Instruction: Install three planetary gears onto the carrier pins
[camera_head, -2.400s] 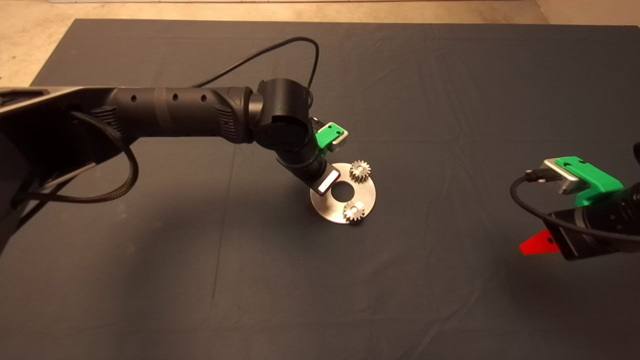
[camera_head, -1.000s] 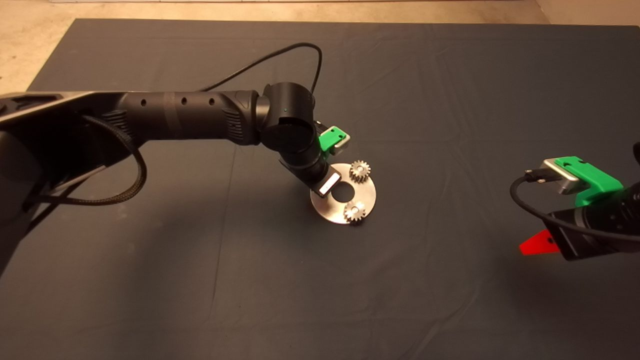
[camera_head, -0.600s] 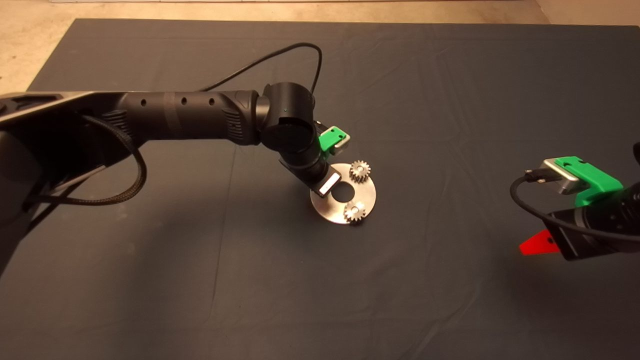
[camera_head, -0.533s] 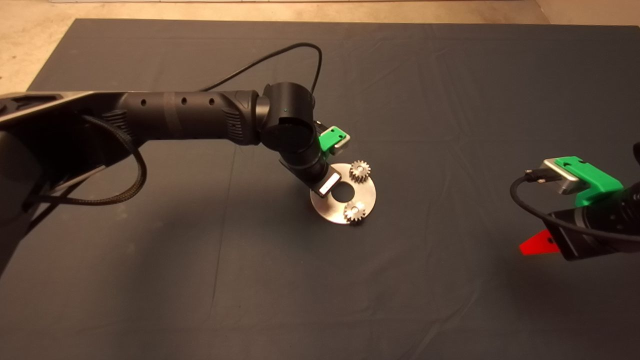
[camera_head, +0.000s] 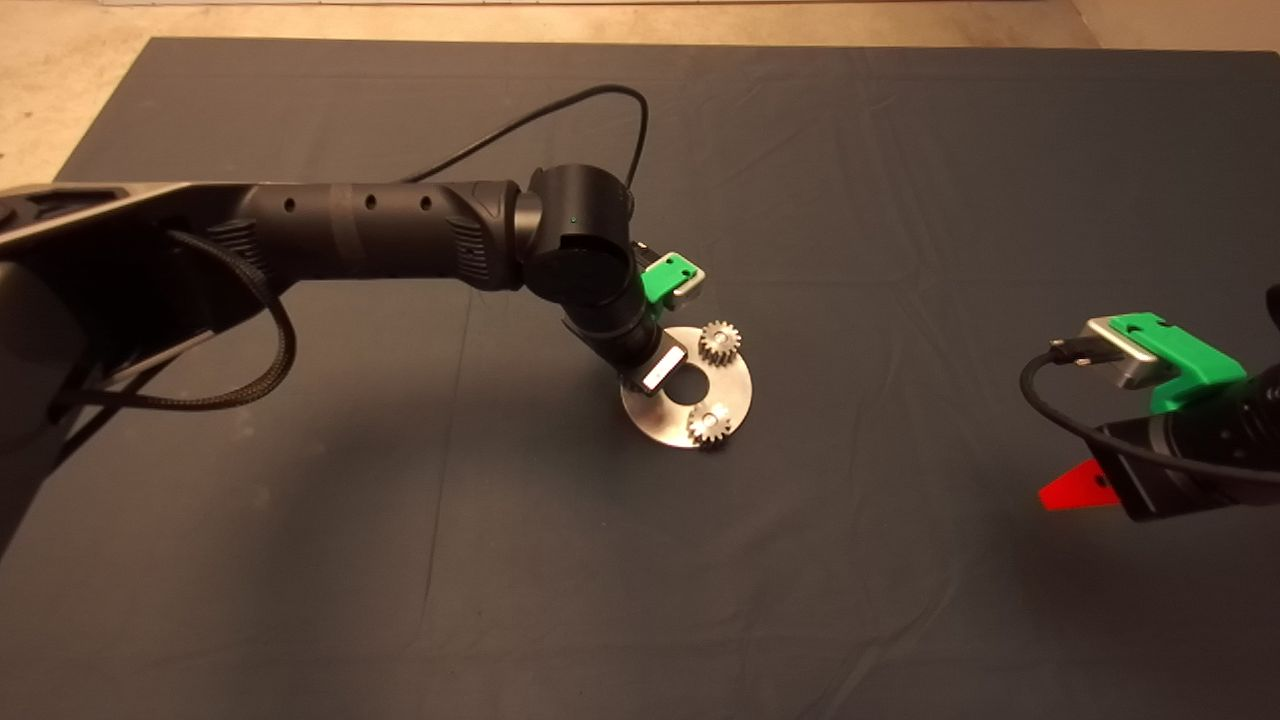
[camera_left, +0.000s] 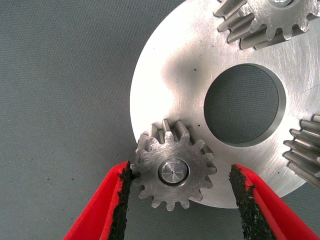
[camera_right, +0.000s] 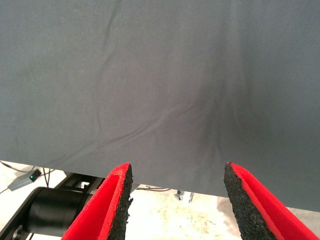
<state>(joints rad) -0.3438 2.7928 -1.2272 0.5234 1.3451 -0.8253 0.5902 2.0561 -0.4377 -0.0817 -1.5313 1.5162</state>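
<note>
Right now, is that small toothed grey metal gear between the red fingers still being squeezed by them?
No: in the left wrist view the small grey gear sits on its silver pin, with a gap to one black-padded finger.

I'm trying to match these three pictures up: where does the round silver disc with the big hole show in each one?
Head view: the disc lies mid-mat, partly under the left gripper.
Left wrist view: the disc fills the right of the frame close up, a gear seated on its pin between the open fingers.
Right wrist view: not in it; only mat, floor and some black equipment and cables.
Shared landmark: the disc's centre hole.
</note>
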